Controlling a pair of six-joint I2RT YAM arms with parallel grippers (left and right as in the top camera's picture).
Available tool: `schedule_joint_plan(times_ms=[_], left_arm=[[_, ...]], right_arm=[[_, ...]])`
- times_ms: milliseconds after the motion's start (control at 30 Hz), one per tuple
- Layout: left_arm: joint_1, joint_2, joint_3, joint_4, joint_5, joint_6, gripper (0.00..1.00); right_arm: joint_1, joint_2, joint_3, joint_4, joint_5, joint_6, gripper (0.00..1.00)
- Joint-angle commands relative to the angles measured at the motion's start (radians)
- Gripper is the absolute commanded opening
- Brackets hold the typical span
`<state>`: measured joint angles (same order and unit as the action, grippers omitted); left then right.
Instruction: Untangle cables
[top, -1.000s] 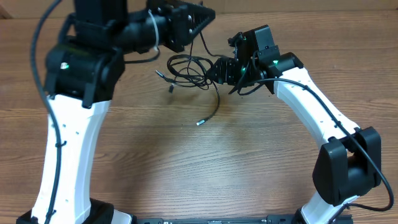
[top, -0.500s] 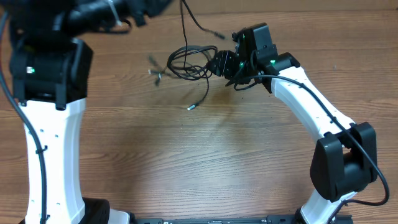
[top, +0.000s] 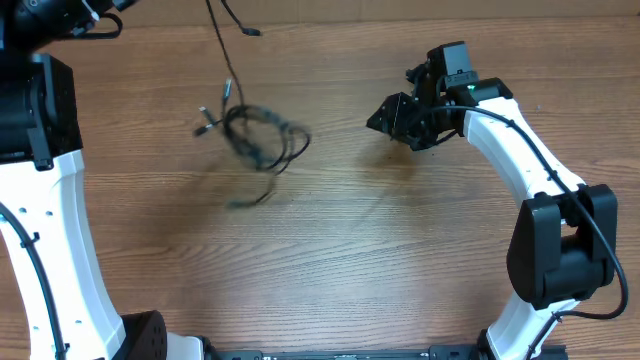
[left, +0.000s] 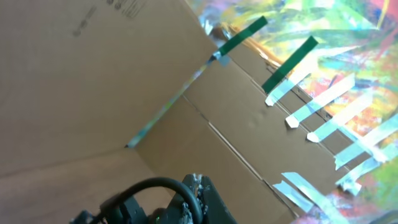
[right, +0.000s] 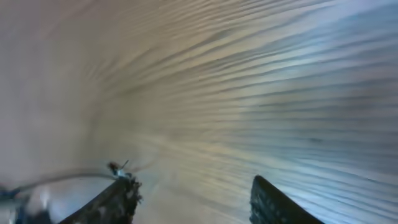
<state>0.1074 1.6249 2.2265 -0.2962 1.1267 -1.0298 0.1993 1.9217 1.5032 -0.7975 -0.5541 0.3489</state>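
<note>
At the near edge of the wooden surface (top: 330, 270), the white links of the left arm (top: 45, 250) and the right arm (top: 520, 170) rise, one well to the left of the cables and one well to their right. Past the bare middle of the wood, the cables (top: 262, 142) show as a small, smeared knot of black loops. The blur hides whether the knot rests on the wood or hangs just above it. A faint dark streak (top: 245, 200) lies just nearer than the knot, and small grey plug ends (top: 207, 126) stick out at its left side. About level with the knot and well apart to its right is the right tool (top: 388, 115), which touches no cord. In its wrist view the two dark fingers (right: 118, 199) stand spread wide with only blurred wood grain between them, holding nothing. From the knot's far side one thin strand (top: 215, 50) runs up to the far edge of the overhead view, and a short hooked end (top: 248, 31) sits just to its right. The left tool (left: 189, 202) appears only as a dark mass at the bottom of its own view, but it is closed and seems to be gripping a cable. Behind it stands a cardboard wall (left: 93, 93) with green tape strips (left: 289, 65).
</note>
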Motion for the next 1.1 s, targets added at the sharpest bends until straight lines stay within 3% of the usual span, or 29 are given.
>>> schedule_joint_plan(times_ms=[0, 100, 267, 567, 733, 800, 867, 900, 1000, 1067], left_arm=[[-0.003, -0.018, 0.020, -0.063, -0.012, 0.039, 0.04], [-0.006, -0.015, 0.020, -0.066, -0.015, 0.039, 0.04], [-0.022, -0.015, 0.020, -0.075, -0.014, 0.039, 0.04], [-0.024, -0.015, 0.020, -0.089, -0.013, 0.040, 0.04], [-0.036, -0.009, 0.019, -0.178, -0.038, 0.093, 0.04], [-0.052, -0.008, 0.019, -0.241, -0.076, 0.152, 0.04], [-0.079, -0.007, 0.019, -0.319, -0.139, 0.219, 0.04], [-0.089, -0.005, 0.019, -0.346, -0.164, 0.245, 0.04], [-0.095, 0.005, 0.019, -0.407, -0.214, 0.302, 0.04], [-0.095, 0.019, 0.019, -0.452, -0.238, 0.341, 0.04]], right_arm=[[0.047, -0.093, 0.020, 0.025, -0.317, -0.233, 0.61], [0.100, -0.108, 0.020, 0.100, -0.366, -0.235, 0.69], [0.177, -0.094, 0.018, 0.194, -0.449, -0.278, 0.99], [0.301, -0.079, 0.018, 0.316, -0.447, -0.261, 1.00], [0.307, -0.079, 0.018, 0.350, -0.170, -0.055, 0.77], [0.307, -0.079, 0.018, 0.356, -0.154, -0.049, 0.57], [0.307, -0.079, 0.018, 0.351, -0.154, -0.037, 0.27], [0.307, -0.079, 0.018, 0.346, -0.163, -0.037, 0.18], [0.306, -0.079, 0.018, 0.322, -0.200, -0.038, 0.04], [0.303, -0.080, 0.018, 0.292, -0.206, -0.038, 0.04]])
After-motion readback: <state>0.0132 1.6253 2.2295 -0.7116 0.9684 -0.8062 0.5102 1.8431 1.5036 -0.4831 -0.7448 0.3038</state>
